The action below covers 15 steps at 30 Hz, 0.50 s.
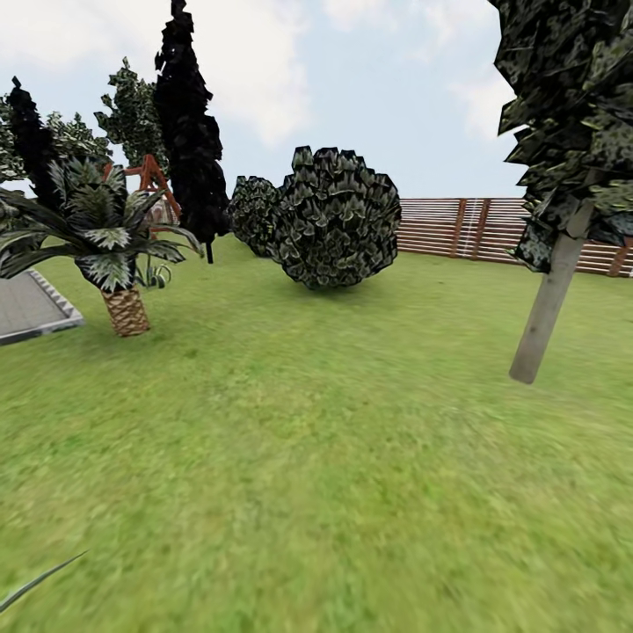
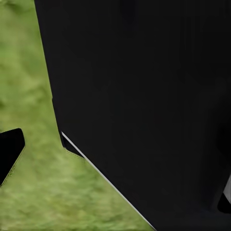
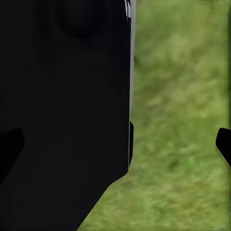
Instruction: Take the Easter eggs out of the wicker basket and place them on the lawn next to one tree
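Fingertips of left gripper point(image 2: 9, 154) and right gripper point(image 3: 224, 147) poke in as dark tips at edges of my wrist views, black robot body point(image 2: 144, 96) beside them, grass below; cannot tell whether either pair is spread or closed. Head view: lawn point(image 1: 308, 475) wide ahead. Tree point(image 1: 549, 303) with pale leaning trunk at right. Fence point(image 1: 457, 227) behind round bush point(image 1: 334, 220). Palm point(image 1: 119, 255) at left, beside paved slab point(image 1: 26, 308). Dark cypress point(image 1: 189, 132) behind palm.

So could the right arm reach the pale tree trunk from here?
Probably not. The trunk stands well ahead across open lawn; nothing blocks the way, but the robot would likely have to drive closer first.
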Available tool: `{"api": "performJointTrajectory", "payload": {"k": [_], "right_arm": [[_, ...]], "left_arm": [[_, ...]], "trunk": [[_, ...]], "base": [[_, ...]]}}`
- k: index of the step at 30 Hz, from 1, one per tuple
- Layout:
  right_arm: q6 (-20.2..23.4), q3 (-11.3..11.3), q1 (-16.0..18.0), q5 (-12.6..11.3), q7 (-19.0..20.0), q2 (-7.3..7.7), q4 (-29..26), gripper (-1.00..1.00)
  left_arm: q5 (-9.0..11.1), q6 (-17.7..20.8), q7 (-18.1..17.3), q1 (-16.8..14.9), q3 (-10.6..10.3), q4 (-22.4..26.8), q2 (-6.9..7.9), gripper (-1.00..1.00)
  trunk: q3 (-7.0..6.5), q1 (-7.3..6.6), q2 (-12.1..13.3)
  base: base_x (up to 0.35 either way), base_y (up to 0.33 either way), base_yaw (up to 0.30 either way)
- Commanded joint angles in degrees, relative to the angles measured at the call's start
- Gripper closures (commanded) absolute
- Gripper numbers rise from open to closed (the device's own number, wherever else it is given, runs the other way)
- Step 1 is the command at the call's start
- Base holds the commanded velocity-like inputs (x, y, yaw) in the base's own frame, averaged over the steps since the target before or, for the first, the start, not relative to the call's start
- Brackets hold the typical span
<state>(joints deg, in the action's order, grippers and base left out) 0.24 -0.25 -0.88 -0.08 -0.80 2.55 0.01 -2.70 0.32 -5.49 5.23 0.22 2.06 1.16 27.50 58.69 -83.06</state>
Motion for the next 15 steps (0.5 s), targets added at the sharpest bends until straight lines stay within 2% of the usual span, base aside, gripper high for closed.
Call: {"api": "performJointTrajectory", "payload": {"k": [1, 15], "right_arm": [[0.0, 0.0, 0.0, 0.0, -0.1, 0.00, 0.0, -1.00], [0.0, 0.0, 0.0, 0.0, -0.1, 0.00, 0.0, -1.00]], "left_arm": [[-0.3, 0.0, -0.2, 0.0, 0.0, 0.1, 0.02, -1.00], [-0.3, 0.0, -0.2, 0.0, 0.0, 0.1, 0.00, -1.00]], "trunk": [[0.03, 0.04, 0.0], [0.03, 0.04, 0.0]], "base": [[0.335, 0.000, 0.000], [0.335, 0.000, 0.000]]}}
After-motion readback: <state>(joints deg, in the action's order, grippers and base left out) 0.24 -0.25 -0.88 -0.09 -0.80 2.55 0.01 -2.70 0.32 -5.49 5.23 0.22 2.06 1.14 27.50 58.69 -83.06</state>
